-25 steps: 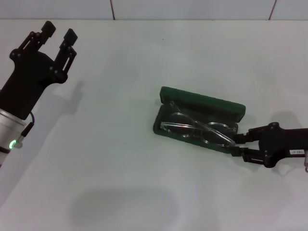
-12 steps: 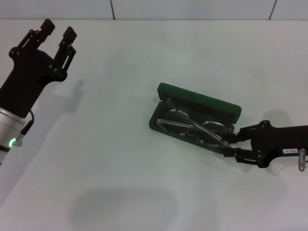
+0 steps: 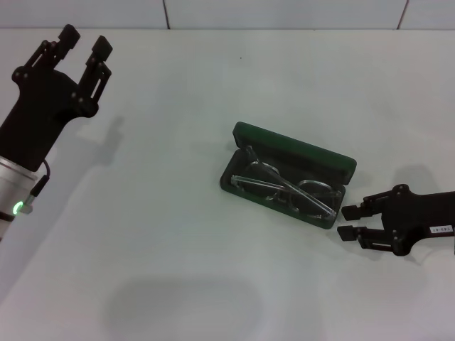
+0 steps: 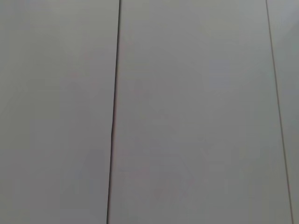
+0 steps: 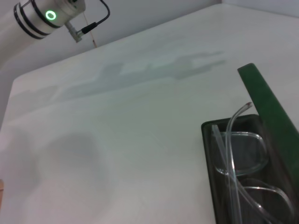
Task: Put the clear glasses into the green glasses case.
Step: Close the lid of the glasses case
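Observation:
The green glasses case (image 3: 302, 152) lies open in the middle right of the white table, its lid raised at the far side. The clear glasses (image 3: 284, 186) rest inside it on the black lining, one thin arm sticking up over the rim. The right wrist view shows the same case (image 5: 267, 107) with the glasses (image 5: 238, 151) in it. My right gripper (image 3: 349, 222) is open just off the case's near right end, touching nothing. My left gripper (image 3: 84, 44) is open and held up at the far left, away from the case.
The white table (image 3: 178, 234) spreads around the case. A grey wall with seams (image 4: 113, 112) fills the left wrist view. The left arm's green status light (image 5: 50, 15) shows in the right wrist view.
My right gripper drew back to the right of the case. The case and glasses shifted slightly left earlier. The left arm stayed still.

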Controlling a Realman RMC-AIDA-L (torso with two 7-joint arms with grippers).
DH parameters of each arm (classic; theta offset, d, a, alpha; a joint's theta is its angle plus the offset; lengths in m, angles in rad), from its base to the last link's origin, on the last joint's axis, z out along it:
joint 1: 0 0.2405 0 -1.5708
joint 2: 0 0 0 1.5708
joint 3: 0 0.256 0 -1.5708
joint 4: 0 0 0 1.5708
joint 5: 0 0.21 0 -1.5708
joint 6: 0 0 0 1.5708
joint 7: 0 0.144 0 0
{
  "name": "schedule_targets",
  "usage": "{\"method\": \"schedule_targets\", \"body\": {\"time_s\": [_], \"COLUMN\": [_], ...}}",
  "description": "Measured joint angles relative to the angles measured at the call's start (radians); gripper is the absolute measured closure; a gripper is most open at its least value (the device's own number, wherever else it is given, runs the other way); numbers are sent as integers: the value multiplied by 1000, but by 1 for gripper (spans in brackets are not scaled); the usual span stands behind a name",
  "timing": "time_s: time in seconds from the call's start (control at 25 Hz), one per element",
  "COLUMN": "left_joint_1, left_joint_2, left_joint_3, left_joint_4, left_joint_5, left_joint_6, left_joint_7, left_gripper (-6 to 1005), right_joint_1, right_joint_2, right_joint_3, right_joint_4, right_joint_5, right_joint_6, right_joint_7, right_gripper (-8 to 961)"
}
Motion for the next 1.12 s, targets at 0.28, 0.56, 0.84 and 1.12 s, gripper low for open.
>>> {"method": "schedule_targets", "body": {"time_s": [0.28,0.56,0.84,1.12], "left_joint_1": [-12,-28,-41,-98], "left_joint_2": [0,-2,0,18], "left_joint_3": [-2,-2,0,16], "left_joint_4": [0,0,0,54], "left_joint_5": [-1,-3,-2,137], "left_joint_6": [-7,-34,-36,-185], "left_joint_7": [0,0,-59,-305], "left_gripper": [507,507,507,500], "right_joint_1": [39,63,-19,-108], "right_joint_2": [5,9,-2,10], "right_joint_3": [-2,1,118,378], "right_joint_4": [-2,-2,-118,-32], "right_joint_5": [-41,-49,-21,229], "right_joint_6": [1,0,-175,-194], "right_joint_7": [1,-1,-41,-261], "right_gripper": [588,587,586,585]}}
